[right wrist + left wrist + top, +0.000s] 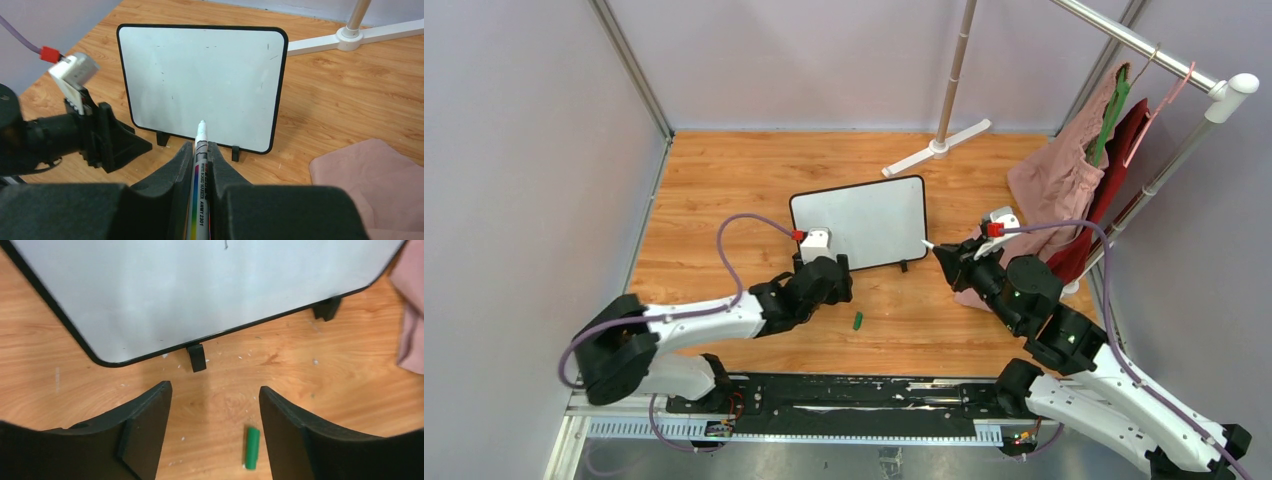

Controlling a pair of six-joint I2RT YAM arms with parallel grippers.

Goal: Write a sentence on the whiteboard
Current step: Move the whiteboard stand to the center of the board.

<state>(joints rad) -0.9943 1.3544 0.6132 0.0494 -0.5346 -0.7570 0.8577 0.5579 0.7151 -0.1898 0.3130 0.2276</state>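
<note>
The whiteboard [859, 222] stands upright on small black feet at the middle of the wooden table. Its face [200, 75] is blank apart from faint specks; no green sentence shows. My right gripper [944, 255] is shut on a white whiteboard marker [201, 131], uncapped, its tip pointing at the board's lower edge and a little short of it. My left gripper [829, 275] is open and empty just in front of the board's near left foot [196, 357]. A green marker cap [252, 447] lies on the table by its right finger, also in the top view [858, 321].
A clothes rack with pink and red garments [1064, 180] stands at the right, and pink cloth [370, 175] trails onto the table near my right arm. A white stand base [939, 147] sits behind the board. Grey walls enclose the table.
</note>
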